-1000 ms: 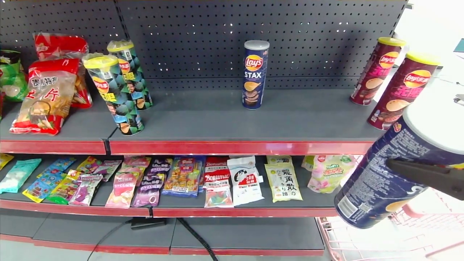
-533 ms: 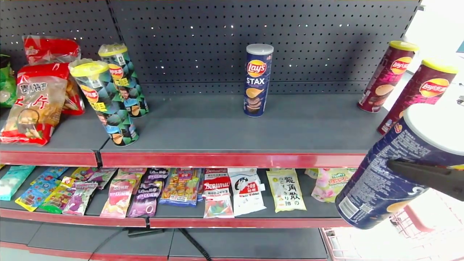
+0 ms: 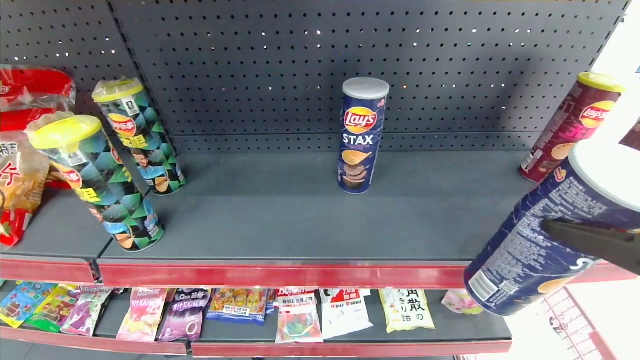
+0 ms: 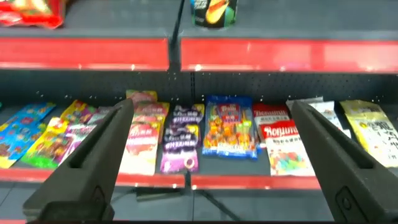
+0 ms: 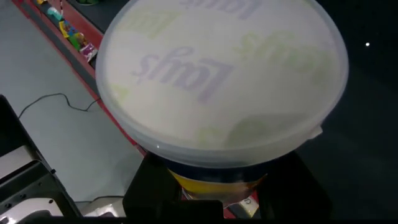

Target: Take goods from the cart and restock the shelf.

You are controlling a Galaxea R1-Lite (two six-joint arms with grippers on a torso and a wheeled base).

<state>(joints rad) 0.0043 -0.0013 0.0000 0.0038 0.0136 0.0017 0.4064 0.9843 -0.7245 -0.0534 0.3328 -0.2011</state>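
- Two black fingers [image 4: 93,162] of the left gripper [image 4: 211,155] stand wide apart, and we see nothing between them. They face the candy bags [image 4: 230,127] on the lower shelf [image 4: 249,180].
- Far left on the top shelf [image 3: 280,225] we see red snack bags [image 3: 30,95].
- Next come two green cans with yellow lids. The front green can [image 3: 95,182] stands near the shelf's red edge. The back green can [image 3: 137,135] stands close to the wall with holes [image 3: 250,60].
- In the middle we see a blue chip can [image 3: 361,135], upright and alone near the back, well apart from the other cans.
- A dark red can [image 3: 575,127] with a yellow lid stands at the right end of the top shelf.
- At the far right, the right gripper [image 3: 587,237] squeezes a second blue can [image 3: 540,235] around its side. This held can is tilted, white lid [image 5: 217,74] up and bottom down. It hangs in the air in front of the right end of the shelf's red edge.
- Low in the right corner we see a bit of the pink cart [image 3: 575,322].
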